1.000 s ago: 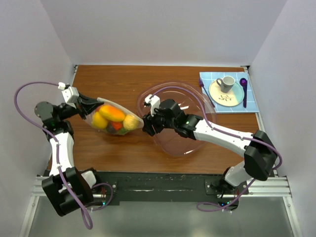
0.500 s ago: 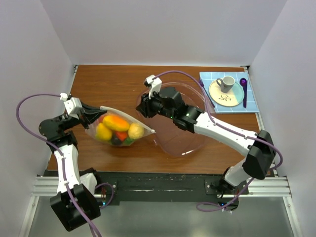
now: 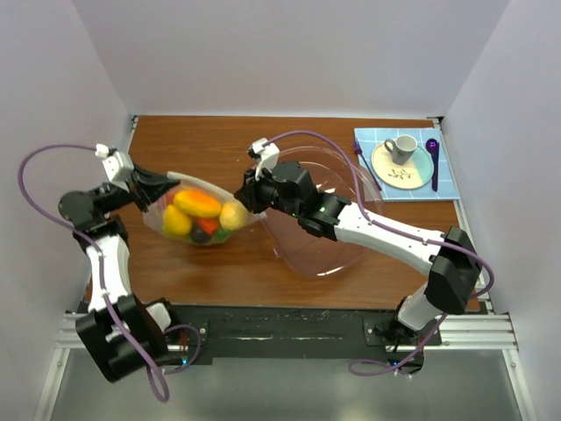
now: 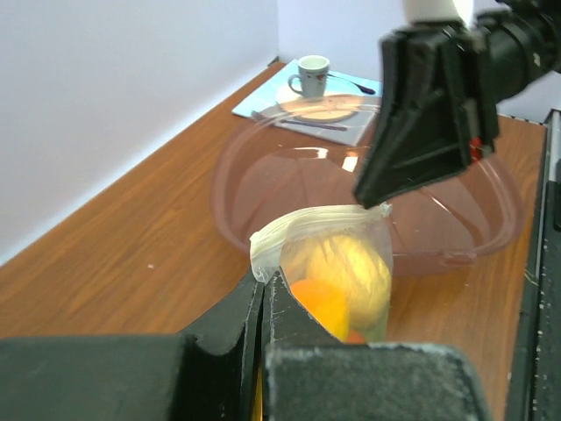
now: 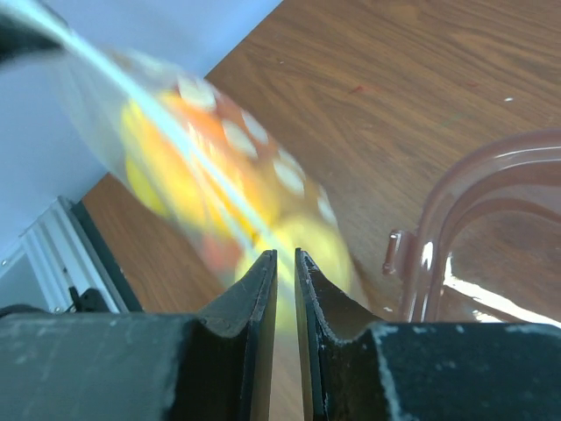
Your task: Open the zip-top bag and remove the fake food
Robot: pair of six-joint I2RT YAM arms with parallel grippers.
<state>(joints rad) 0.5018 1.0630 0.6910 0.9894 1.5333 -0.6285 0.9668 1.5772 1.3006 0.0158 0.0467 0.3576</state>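
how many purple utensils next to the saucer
2. One purple utensil lies on the blue mat left of the saucer; the other lies right of it. None looks hidden.

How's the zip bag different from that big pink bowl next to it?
The zip-top bag is a small, soft pouch; the bowl is bigger, rigid and pink-tinted. The bag holds fake food; no food shows in the bowl. The bag is pinched in the left gripper; the bowl sits free on the table. Both are see-through.
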